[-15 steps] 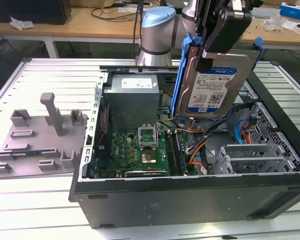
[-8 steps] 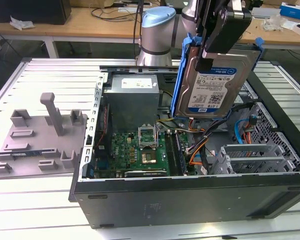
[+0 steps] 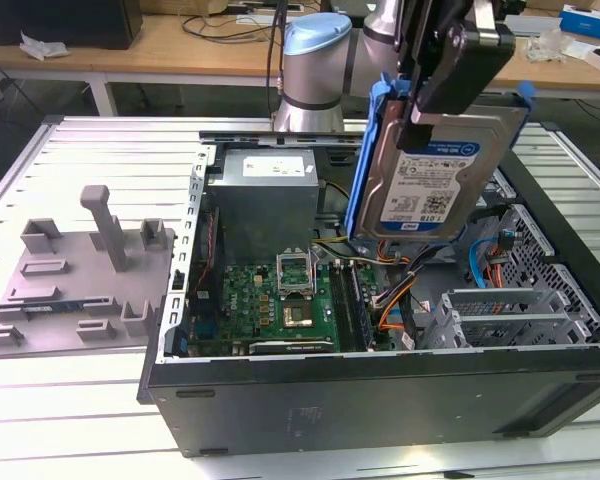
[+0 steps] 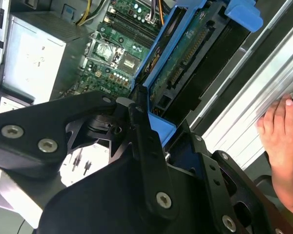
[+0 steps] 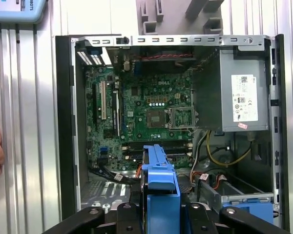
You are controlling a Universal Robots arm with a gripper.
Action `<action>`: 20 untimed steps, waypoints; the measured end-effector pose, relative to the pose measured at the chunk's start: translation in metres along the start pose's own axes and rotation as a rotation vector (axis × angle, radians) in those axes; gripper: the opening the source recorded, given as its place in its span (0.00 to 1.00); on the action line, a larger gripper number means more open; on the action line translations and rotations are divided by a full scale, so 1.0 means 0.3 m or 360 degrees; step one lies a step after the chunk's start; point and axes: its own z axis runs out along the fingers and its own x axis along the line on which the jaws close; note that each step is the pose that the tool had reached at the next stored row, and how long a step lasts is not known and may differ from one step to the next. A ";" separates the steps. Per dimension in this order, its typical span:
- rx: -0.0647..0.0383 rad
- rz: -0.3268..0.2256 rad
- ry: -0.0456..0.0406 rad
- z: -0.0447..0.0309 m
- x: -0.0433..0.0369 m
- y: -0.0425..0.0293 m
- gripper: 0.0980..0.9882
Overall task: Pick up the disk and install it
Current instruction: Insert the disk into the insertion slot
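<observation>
The disk (image 3: 435,170), a silver hard drive with a white-and-blue label and a blue plastic frame, hangs tilted in the air above the open computer case (image 3: 380,395). My gripper (image 3: 427,120) is shut on its upper edge. In the second wrist view the disk's (image 4: 185,63) circuit-board side shows, with the black fingers (image 4: 142,139) of the gripper (image 4: 168,141) clamped on the blue frame. In the first wrist view the disk's blue frame edge (image 5: 158,183) sits in my gripper (image 5: 158,214), over the case's inside near the motherboard (image 5: 146,112).
Inside the case are a grey power supply (image 3: 265,200), cables and a metal drive cage (image 3: 500,310). A grey fixture plate with upright posts (image 3: 70,290) lies at the exterior view's left. A person's hand (image 4: 283,131) rests on the slatted table beside the case.
</observation>
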 end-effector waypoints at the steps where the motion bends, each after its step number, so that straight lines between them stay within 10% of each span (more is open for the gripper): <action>1: 0.0000 -0.0001 0.0000 0.000 0.005 -0.004 0.30; 20: -0.0001 -0.0023 0.0001 -0.004 0.116 -0.158 0.30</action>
